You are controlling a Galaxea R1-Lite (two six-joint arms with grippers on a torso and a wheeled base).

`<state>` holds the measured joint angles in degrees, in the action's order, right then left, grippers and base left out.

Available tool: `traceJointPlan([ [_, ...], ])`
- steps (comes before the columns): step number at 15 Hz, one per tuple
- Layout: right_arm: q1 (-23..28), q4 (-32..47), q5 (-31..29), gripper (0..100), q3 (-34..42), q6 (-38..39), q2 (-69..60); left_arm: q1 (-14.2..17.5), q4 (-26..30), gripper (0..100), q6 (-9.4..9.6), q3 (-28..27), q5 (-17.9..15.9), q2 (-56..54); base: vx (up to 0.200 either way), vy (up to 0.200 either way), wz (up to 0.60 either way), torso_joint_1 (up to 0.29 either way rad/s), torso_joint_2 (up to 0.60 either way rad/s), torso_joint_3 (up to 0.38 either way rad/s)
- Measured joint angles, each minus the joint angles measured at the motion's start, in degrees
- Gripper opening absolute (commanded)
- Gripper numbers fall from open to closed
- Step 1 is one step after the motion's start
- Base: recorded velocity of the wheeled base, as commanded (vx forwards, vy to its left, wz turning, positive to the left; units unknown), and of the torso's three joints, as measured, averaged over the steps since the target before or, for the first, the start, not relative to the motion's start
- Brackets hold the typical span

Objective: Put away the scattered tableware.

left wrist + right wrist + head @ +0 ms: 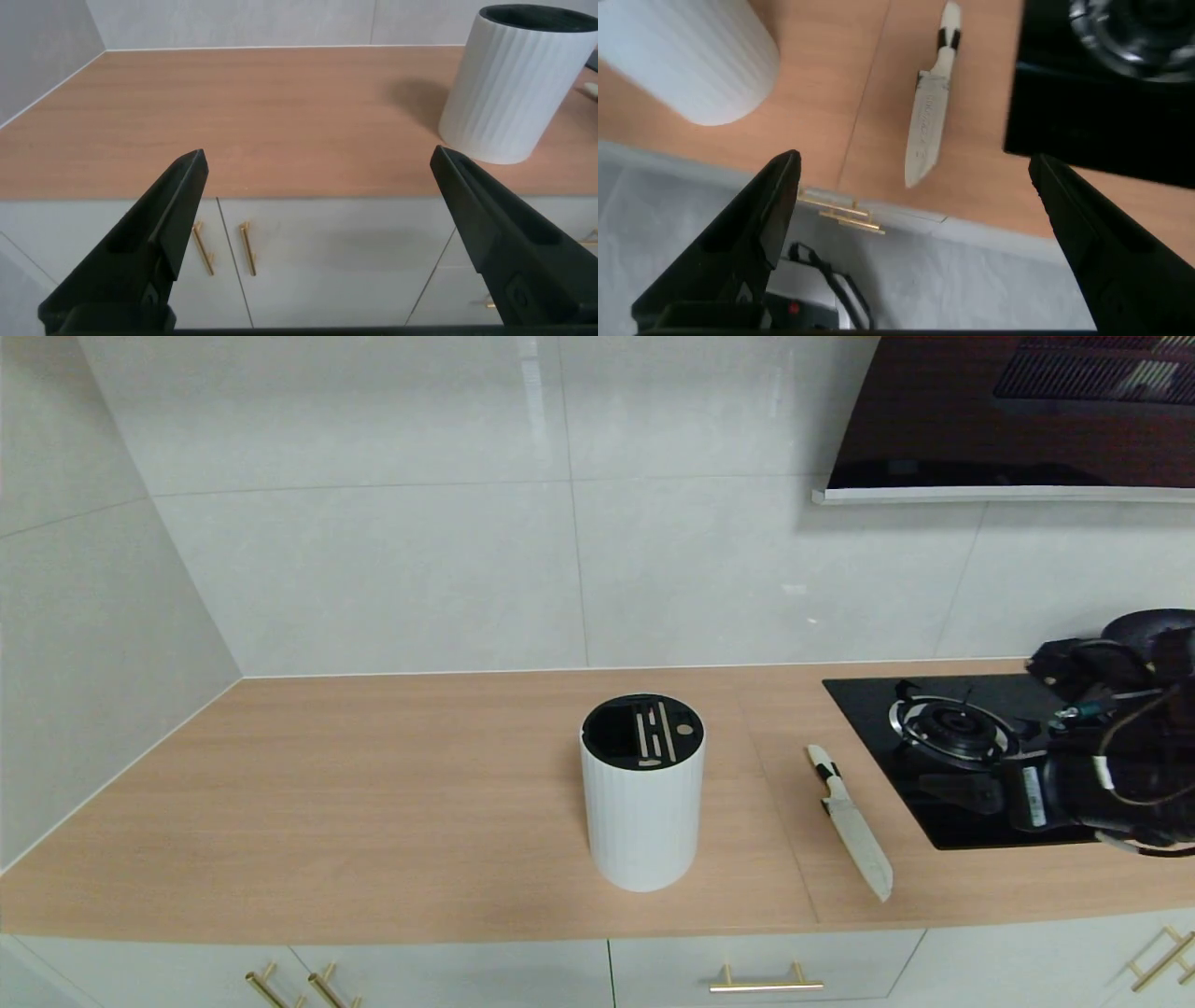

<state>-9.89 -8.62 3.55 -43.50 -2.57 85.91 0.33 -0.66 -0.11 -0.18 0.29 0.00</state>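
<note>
- The left gripper [318, 159] hangs in front of the counter's [373, 784] front edge with its fingers spread wide and nothing between them; the cabinet handles [222, 247] sit just below and ahead of it; my guess is that it is parked there to leave the worktop free for the other arm.
- The white holder [642, 798] stands upright on the counter, ahead of the left gripper and off toward the right arm's side, well apart from both grippers; its dark top has slots [651, 733] facing up, which seems to be why it stands as it does, so a blade can drop in from above.
- The knife [850, 821] lies flat on the counter between the holder and the hob [943, 756], touching neither; from the right gripper it is below and ahead, handle [948, 33] at the far end and blade tip nearest the gripper, close to the counter's front edge.
- The right gripper [913, 161] hovers above the counter's front edge, fingers wide apart and empty; the knife sits within their span, so I judge it is lined up for a grasp; the handle looks the safer part to take.
- The hob lies beyond the right gripper, to the side away from the holder; it has no part in the job.
</note>
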Motion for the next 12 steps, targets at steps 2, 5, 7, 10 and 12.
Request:
traceJointPlan([
  [2,-0.6,-6.6,-0.7,100,-2.3,-0.2,8.9,0.0,0.0,100,0.0,0.0,0.1,0.0,0.0,0.0,0.0,0.0,0.0,0.0],
  [5,-1.1,-16.4,-1.7,100,-3.3,-0.2,19.6,0.0,0.0,100,-0.02,0.0,0.1,0.0,0.0,0.0,0.0,0.0,0.0,0.0],
  [7,-1.3,-23.2,-2.2,100,-3.4,-0.3,26.1,0.0,0.0,100,-0.02,0.0,0.1,0.0,0.0,0.0,0.0,0.0,0.0,0.0],
  [10,-1.3,-31.5,-4.8,100,-3.5,-0.6,34.2,0.0,0.0,100,-0.05,0.0,0.1,0.0,0.0,0.0,0.0,0.0,0.0,0.0],
  [12,-1.3,-34.5,-5.4,100,-3.4,-0.8,37.6,0.0,0.0,100,-0.05,0.0,0.1,0.0,0.0,0.0,0.0,0.0,0.0,0.0],
])
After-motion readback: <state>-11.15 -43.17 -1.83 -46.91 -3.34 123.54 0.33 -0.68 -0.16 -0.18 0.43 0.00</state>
